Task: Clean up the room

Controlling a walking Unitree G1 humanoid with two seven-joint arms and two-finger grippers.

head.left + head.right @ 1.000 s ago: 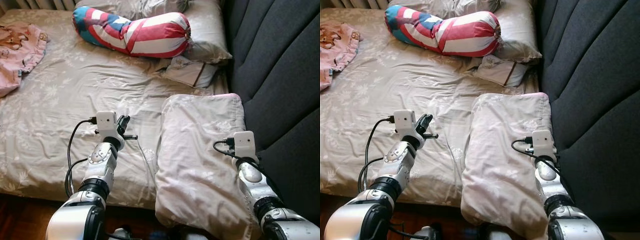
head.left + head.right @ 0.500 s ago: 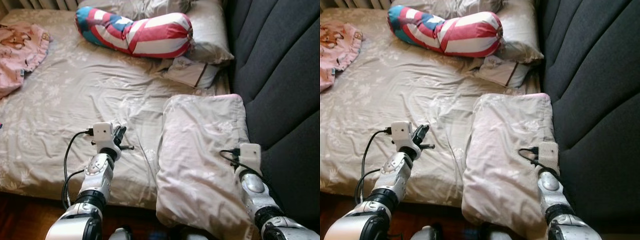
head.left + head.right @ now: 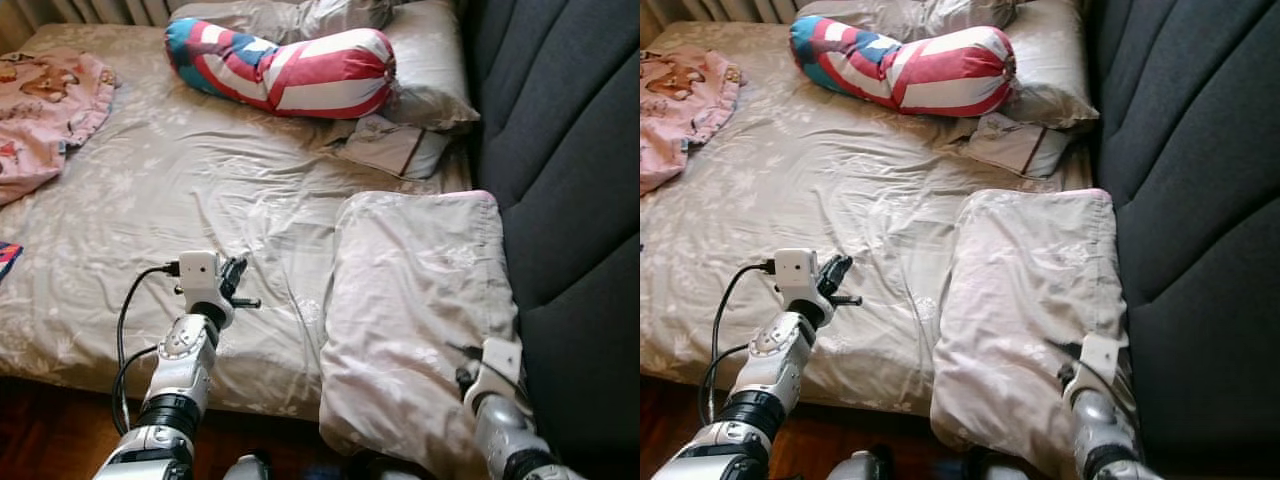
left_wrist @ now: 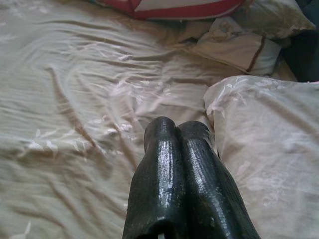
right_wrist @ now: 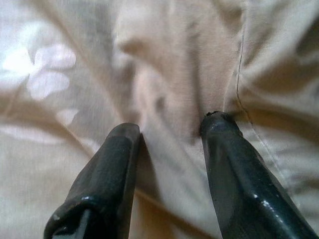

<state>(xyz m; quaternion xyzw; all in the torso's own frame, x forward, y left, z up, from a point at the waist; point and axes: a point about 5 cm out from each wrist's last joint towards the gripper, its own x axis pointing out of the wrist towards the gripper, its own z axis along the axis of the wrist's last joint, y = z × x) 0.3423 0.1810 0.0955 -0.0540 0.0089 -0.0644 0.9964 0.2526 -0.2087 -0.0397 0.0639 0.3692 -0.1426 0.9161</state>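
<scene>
Right wrist view: right gripper (image 5: 169, 132), jaws apart, pressed into the pillow (image 3: 420, 300), its near end hanging off the bed (image 3: 150, 200); left gripper (image 4: 177, 134), jaws closed, empty.

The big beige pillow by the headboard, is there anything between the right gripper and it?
Nothing visible. In the right wrist view the right gripper has its fingers spread, with the beige pillow fabric directly in front of them and bunched in the gap. The left gripper hovers over the bedsheet, shut.

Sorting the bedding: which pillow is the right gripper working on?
The large beige pillow at the bed's near edge, beside the dark headboard; the right gripper has its fabric between open fingers. The striped bolster lies farther up.
</scene>
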